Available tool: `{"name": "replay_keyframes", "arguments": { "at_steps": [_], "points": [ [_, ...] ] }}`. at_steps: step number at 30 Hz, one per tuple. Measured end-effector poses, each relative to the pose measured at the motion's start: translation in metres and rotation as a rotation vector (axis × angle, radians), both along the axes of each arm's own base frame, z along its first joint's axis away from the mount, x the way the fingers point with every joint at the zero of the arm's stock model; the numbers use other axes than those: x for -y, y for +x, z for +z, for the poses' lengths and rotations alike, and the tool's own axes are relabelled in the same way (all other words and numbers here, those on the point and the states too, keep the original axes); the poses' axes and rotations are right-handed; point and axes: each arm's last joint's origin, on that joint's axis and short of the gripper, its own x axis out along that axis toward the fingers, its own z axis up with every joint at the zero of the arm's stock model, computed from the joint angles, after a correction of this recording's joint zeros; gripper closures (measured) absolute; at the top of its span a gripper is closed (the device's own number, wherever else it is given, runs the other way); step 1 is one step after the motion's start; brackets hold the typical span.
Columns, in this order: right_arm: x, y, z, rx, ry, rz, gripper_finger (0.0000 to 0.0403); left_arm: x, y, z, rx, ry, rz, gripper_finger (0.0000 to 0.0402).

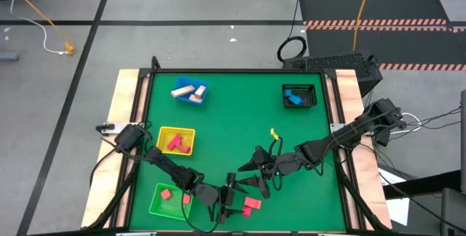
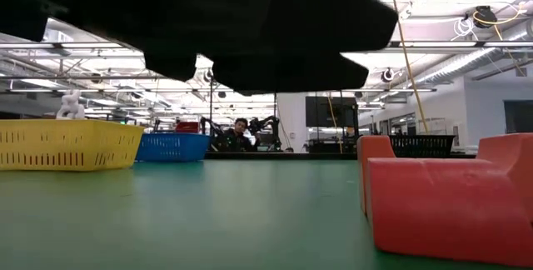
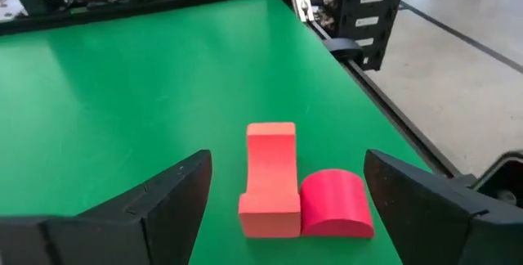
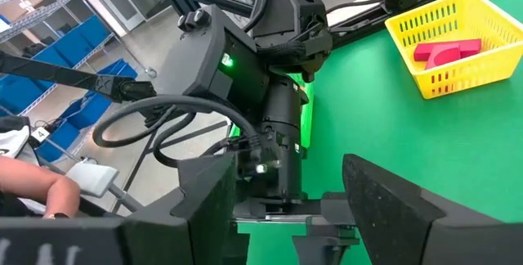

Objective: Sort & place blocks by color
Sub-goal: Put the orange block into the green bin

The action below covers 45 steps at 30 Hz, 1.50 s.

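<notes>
Two blocks lie side by side on the green table near its near edge: a salmon-red notched block (image 3: 270, 179) and a crimson half-round block (image 3: 335, 205). They also show in the high view (image 1: 251, 205) and large at the right of the low view (image 2: 450, 199). My left gripper (image 3: 286, 216) is open and low over the table. Its fingers stand on either side of the two blocks and touch neither. My right gripper (image 1: 247, 170) is open and empty just beyond, facing my left arm (image 4: 270, 126).
A yellow tray (image 1: 177, 140) holds red and pink blocks. A green tray (image 1: 169, 199) at the near left holds red blocks. A blue tray (image 1: 191, 90) at the far left holds tan wood blocks. A black mesh basket (image 1: 299, 95) holds a blue block.
</notes>
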Motion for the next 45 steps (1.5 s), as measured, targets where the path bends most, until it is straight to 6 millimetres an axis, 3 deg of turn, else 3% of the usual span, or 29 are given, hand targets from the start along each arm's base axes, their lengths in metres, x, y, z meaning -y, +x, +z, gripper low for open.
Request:
{"name": "replay_keyframes", "arguments": {
  "at_steps": [9,18,41,45],
  "points": [
    [0.000,0.000,0.000,0.000,0.000,0.000,0.0188,-0.009,0.003,-0.004,-0.039,0.015,0.024,0.0091],
    [0.000,0.000,0.000,0.000,0.000,0.000,0.0188,-0.008,0.009,-0.028,-0.023,-0.016,0.033,0.0091],
    [0.000,0.000,0.000,0.000,0.000,0.000,0.0188,-0.015,0.011,-0.037,-0.073,0.011,0.022,0.0092],
    [0.000,0.000,0.000,0.000,0.000,0.000,0.0188,-0.014,0.011,-0.036,-0.067,0.010,-0.014,0.0107]
  ]
}}
